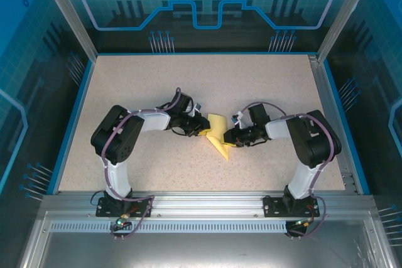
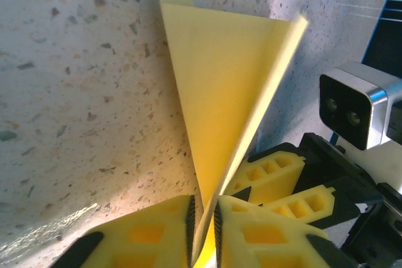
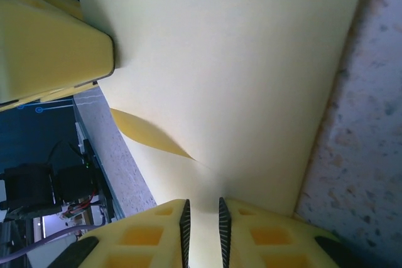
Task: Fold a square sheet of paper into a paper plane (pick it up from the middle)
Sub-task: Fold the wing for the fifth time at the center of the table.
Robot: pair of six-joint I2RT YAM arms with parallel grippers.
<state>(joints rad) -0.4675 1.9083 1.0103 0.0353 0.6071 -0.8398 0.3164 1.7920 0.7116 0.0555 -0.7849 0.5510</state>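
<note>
Speckled beige composite tabletop (image 1: 157,86), rimmed in blue and walled by blue circuit-print panels (image 1: 207,4), is carrying the whole scene in the top view. Two white-and-black jointed arms, left (image 1: 119,136) and right (image 1: 311,136), are reaching inward from a ribbed aluminium rail (image 1: 207,202) and meeting near the table's centre. Between them a thin, matte, plain yellow paper sheet (image 1: 217,127) is being held partly folded. The left wrist view is showing it (image 2: 226,92) as a long smooth wedge with one sharp crease and a raised flap, narrowing toward the gripper. The left gripper (image 2: 202,208) is clenching that narrow end between ribbed black pads set in cellular yellow plastic fingers (image 2: 151,230). The right gripper (image 3: 204,211) is part open over the sheet, the paper (image 3: 239,61) running flat into the thin slot between its pads, with a soft curled fold beside it. A silver-faced, two-lens wrist camera (image 2: 352,108) is sitting just above the right gripper's yellow fingers (image 2: 270,174).
</note>
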